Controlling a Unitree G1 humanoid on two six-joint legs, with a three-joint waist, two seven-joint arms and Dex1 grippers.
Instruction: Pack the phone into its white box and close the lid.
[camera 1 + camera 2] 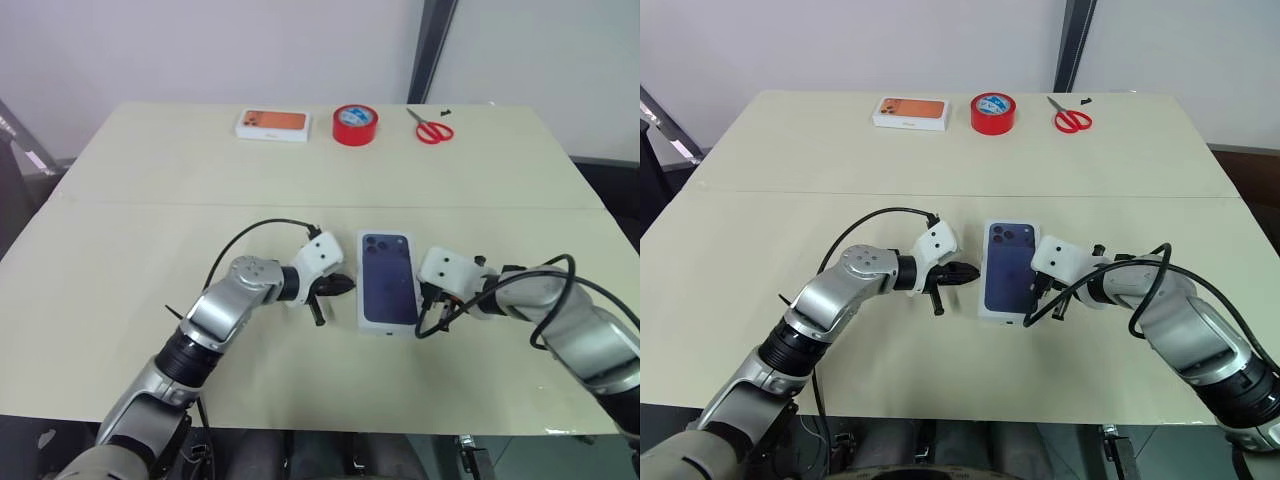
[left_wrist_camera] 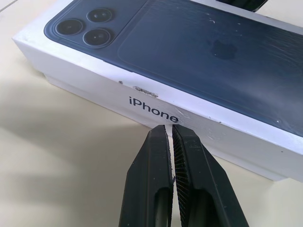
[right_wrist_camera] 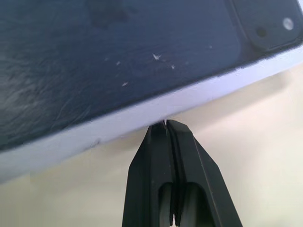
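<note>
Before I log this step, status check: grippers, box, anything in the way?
Left gripper shut, tips at the white box side. Right gripper shut, against the opposite edge. Lid on. Nothing near.

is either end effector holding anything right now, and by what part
Nothing is held. Both end effectors, left and right, are shut empty, tips against opposite long sides of the closed white box.

silver arms, white wrist blocks, black fingers

each arm has rounded silver-grey shells with black joint rings; a white boxy housing sits at each wrist, with a looping black cable. the left gripper [image 2: 171, 130] and right gripper [image 3: 165, 124] each have two tapered matte-black fingers [image 2: 147, 184], ridged on the inner faces.
</note>
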